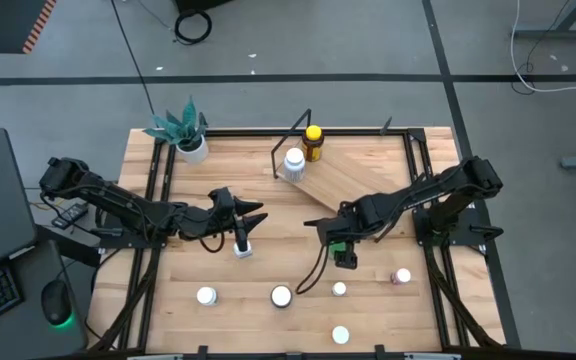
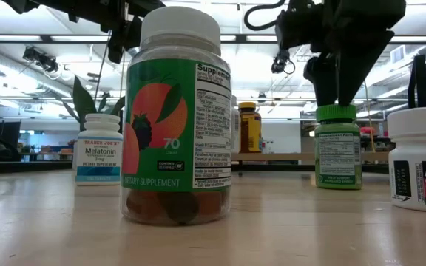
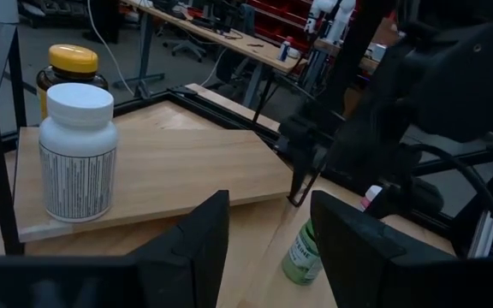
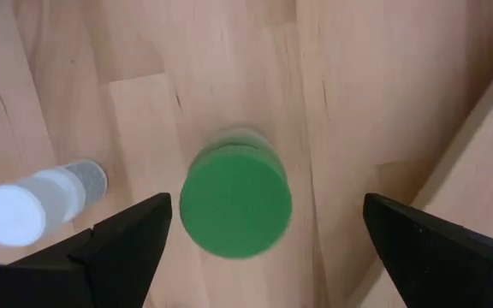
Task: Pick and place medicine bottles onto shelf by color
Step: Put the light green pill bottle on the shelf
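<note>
The medicine bottles were split between the shelf and the desk when you looked down from the high view. 2 of them stood on the tilted light-wood shelf at its far-left end: an amber bottle with a yellow cap and, just beside it, a white bottle. Your left wrist view showed the same pair, the white bottle upright near the board's edge and the amber bottle behind it.

Your right gripper hung directly over the green-capped bottle, which stood upright on the desk just off the shelf's near-left corner. In the right wrist view the 2 fingers were wide apart, 1 on each side of the green cap and not touching it. The low view showed the gripper's dark bulk above that green-capped bottle.

Your left gripper sat near the middle of the desk with its fingers apart and nothing between them; a white-capped bottle stood just beneath that arm.

5 more bottles stood along the near part of the desk: 4 white-capped ones and a pinkish one to the right. A potted plant stood at the far-left corner of the desk.
</note>
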